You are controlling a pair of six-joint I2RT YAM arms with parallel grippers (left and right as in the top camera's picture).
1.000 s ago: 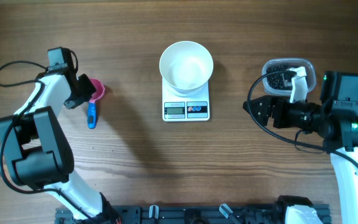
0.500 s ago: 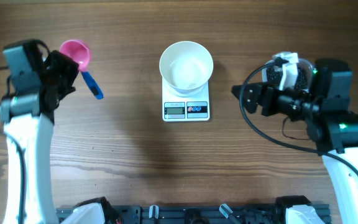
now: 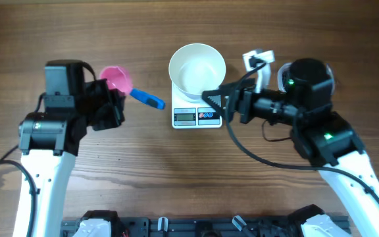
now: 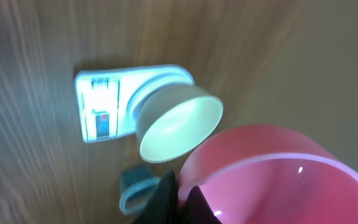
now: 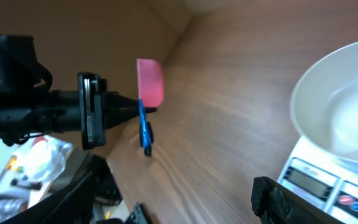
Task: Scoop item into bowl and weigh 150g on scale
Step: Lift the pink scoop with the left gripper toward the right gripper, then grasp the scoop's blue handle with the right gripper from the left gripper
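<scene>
My left gripper (image 3: pixel 118 94) is shut on a pink scoop (image 3: pixel 116 78) with a blue handle (image 3: pixel 147 99), held above the wood left of the scale. In the left wrist view the scoop's pink cup (image 4: pixel 278 177) looks empty, with my dark fingers (image 4: pixel 165 194) pinched on its rim. The white bowl (image 3: pixel 197 68) stands empty on the white scale (image 3: pixel 197 116). My right gripper (image 3: pixel 214 105) hangs open over the scale's right front corner, nothing between its fingers. The right wrist view shows the bowl (image 5: pixel 344 115), the scale (image 5: pixel 316 186) and the scoop (image 5: pixel 150 82). The item is hidden.
A clear plastic tub (image 3: pixel 283 70) sits right of the bowl, almost wholly covered by my right arm (image 3: pixel 308 92). Bare wooden table (image 3: pixel 176 171) spreads in front of the scale. A dark rail (image 3: pixel 196 227) runs along the near edge.
The left arm swung right, carrying the scoop toward the scale. The right arm moved left from the tub to the scale's right side, its jaws a little narrower.
</scene>
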